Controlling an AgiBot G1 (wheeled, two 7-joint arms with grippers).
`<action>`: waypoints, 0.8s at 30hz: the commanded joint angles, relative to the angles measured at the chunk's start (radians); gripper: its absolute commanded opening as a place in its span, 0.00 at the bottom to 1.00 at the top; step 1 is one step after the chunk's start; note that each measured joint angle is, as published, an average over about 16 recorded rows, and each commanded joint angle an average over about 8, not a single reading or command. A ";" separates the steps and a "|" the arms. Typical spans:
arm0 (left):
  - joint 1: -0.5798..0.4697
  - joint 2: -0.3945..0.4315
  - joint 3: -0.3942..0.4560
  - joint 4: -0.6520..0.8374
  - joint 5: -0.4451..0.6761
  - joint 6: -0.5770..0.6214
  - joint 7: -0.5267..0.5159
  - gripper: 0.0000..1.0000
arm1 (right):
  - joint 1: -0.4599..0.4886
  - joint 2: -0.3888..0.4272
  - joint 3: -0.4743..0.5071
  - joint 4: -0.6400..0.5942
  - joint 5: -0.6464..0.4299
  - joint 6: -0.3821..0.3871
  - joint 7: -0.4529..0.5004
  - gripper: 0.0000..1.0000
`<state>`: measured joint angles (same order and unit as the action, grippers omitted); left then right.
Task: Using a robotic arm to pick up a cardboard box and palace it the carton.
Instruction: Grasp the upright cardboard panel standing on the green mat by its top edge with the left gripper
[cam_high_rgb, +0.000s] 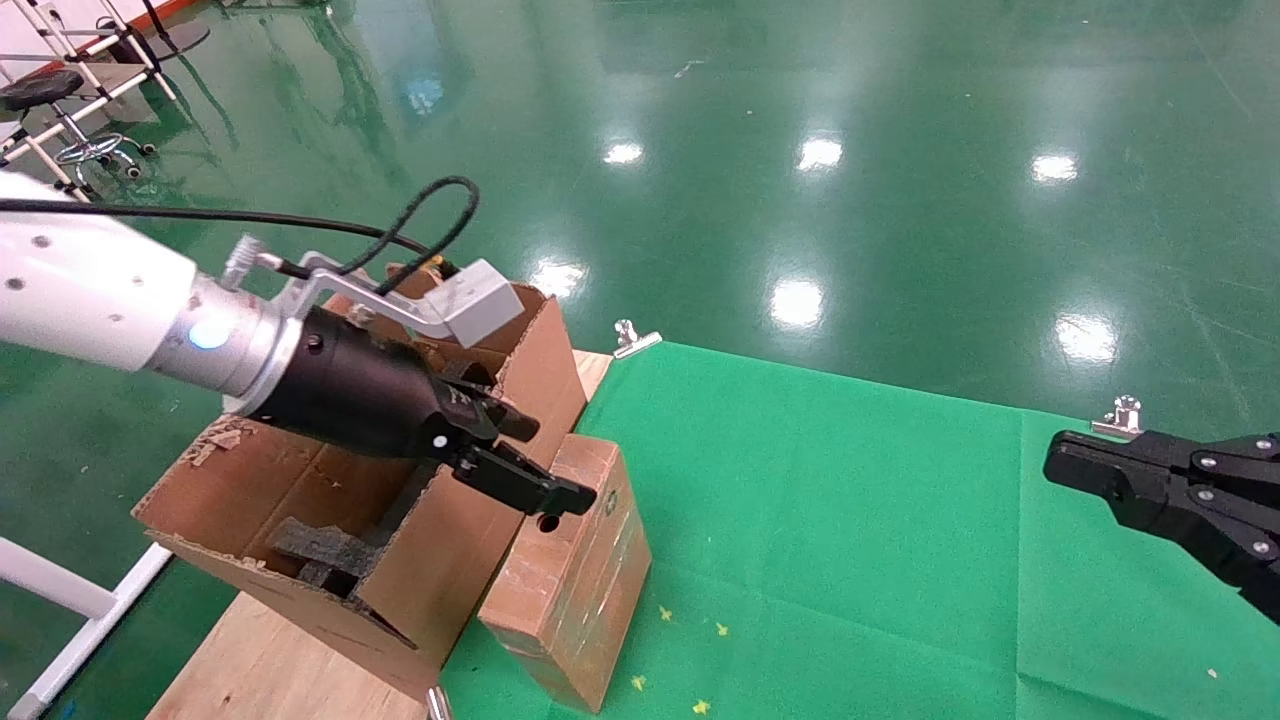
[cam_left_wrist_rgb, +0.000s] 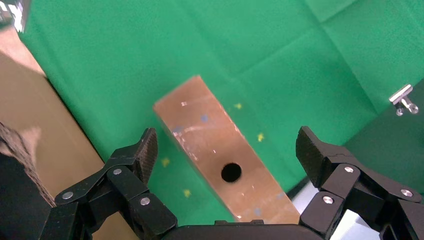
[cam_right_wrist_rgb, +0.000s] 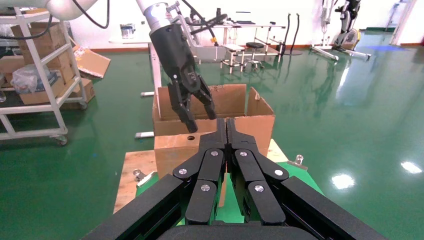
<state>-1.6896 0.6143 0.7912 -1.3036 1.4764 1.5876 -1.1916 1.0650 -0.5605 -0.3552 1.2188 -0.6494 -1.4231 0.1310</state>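
Observation:
The cardboard box (cam_high_rgb: 570, 580), reddish-brown with a round hole, lies on the green cloth against the carton's side. It also shows in the left wrist view (cam_left_wrist_rgb: 210, 140) and the right wrist view (cam_right_wrist_rgb: 172, 150). The carton (cam_high_rgb: 330, 500) stands open at the table's left, with black foam inside. The robotic arm, my left, reaches over the carton. Its gripper (cam_high_rgb: 555, 460) is open and empty just above the box's holed end, and in the left wrist view (cam_left_wrist_rgb: 227, 150) the box lies between the spread fingers. My right gripper (cam_high_rgb: 1060, 465) is shut and empty at the far right; it also shows in its own wrist view (cam_right_wrist_rgb: 226, 125).
A green cloth (cam_high_rgb: 850, 520) covers most of the wooden table (cam_high_rgb: 270, 660), held by metal clips (cam_high_rgb: 632, 338) (cam_high_rgb: 1120, 415). The carton's upright flaps (cam_high_rgb: 545, 350) stand close under the left wrist. A shiny green floor lies beyond the table's edges.

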 joint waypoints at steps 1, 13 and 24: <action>-0.042 0.013 0.053 0.003 0.021 0.005 -0.063 1.00 | 0.000 0.000 0.000 0.000 0.000 0.000 0.000 0.00; -0.169 0.050 0.308 0.031 -0.021 -0.003 -0.225 1.00 | 0.000 0.000 0.000 0.000 0.000 0.000 0.000 0.00; -0.198 0.086 0.413 0.007 -0.024 -0.024 -0.294 1.00 | 0.000 0.000 0.000 0.000 0.000 0.000 0.000 0.69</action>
<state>-1.8865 0.7000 1.2014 -1.2967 1.4539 1.5641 -1.4859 1.0650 -0.5605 -0.3552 1.2188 -0.6494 -1.4231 0.1310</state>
